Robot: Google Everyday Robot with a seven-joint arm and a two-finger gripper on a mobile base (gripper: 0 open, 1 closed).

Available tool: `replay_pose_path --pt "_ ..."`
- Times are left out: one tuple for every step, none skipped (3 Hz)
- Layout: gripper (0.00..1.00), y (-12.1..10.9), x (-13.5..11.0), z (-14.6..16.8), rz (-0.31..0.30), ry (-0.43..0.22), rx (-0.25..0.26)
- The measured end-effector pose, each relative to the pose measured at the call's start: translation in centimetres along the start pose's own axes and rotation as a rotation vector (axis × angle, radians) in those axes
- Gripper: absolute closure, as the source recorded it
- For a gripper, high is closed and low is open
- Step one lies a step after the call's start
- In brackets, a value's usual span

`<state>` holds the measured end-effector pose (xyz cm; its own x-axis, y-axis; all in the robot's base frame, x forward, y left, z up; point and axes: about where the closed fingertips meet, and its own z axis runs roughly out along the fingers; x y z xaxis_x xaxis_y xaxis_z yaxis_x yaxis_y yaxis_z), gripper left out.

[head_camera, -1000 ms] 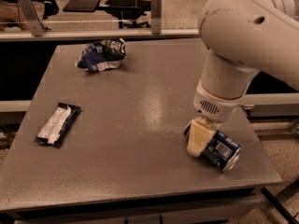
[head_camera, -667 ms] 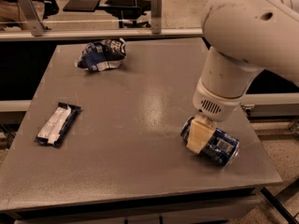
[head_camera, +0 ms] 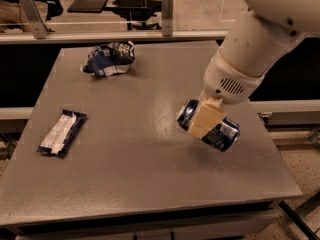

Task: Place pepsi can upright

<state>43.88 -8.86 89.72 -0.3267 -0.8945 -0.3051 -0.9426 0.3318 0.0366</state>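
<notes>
The gripper (head_camera: 205, 121) is hanging over the right side of the grey table (head_camera: 135, 179), clasping the pepsi can (head_camera: 225, 134) across its middle. The can is tilting, with one silver end pointing down to the right. A crumpled snack bag (head_camera: 110, 59) and a flat wrapped bar (head_camera: 62, 132) are lying on the table's left side, well apart from the can.

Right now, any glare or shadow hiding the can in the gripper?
Camera view: dim, warm light with a soft sheen on the table, a small glint on the pepsi can. Camera view: the gripper, over the table's right side, is shut across the can's middle, but both ends show. Only a faint shadow lies beneath.
</notes>
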Motion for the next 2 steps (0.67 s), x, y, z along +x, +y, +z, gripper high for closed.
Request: replay_pose_path --pt "1.00 -0.6 -2.4 -1.4 -0.065 -0.143 -0.047" --pt "1.00 -1.1 -4.6 -2.3 -0.124 -0.324 -0.076"
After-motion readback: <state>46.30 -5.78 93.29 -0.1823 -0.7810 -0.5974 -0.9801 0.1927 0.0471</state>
